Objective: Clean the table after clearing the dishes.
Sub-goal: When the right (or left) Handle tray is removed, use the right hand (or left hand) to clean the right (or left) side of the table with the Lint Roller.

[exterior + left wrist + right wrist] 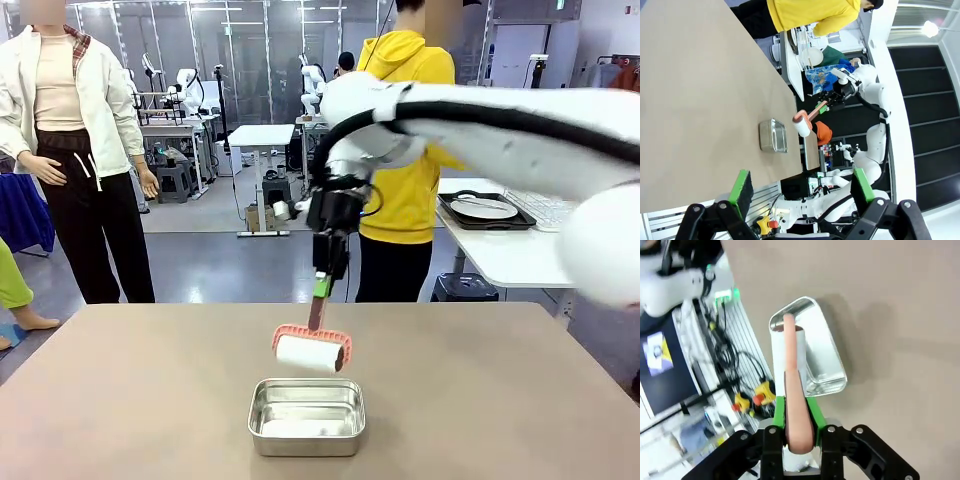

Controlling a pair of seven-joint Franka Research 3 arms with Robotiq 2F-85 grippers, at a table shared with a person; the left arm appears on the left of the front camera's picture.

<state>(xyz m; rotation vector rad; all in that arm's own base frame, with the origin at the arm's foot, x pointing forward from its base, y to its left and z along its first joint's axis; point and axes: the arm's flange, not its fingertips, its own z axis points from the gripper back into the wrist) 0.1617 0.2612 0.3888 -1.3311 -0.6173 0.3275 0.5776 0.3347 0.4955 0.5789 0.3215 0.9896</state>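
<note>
The taupe-brown table (150, 400) spreads across the front view. My right gripper (322, 285) hangs over its middle, shut on the coral handle of a lint roller (311, 352). The roller's white roll hovers just above a square steel pan (306, 415). In the right wrist view the gripper (799, 415) clamps the handle, and the roller (787, 352) points down over the pan (820, 355). My left gripper (802, 184) is open and holds nothing, off the table's edge, looking across the table (700, 90). One white plate on a dark tray (483, 210), part of the dishes, rests on the white side table.
A person in a yellow hoodie (405, 150) stands at the far edge, back turned, beside the white side table (500, 255). In the left wrist view, the pan (773, 136) lies toward the table's far edge, with the roller held in the air beside it.
</note>
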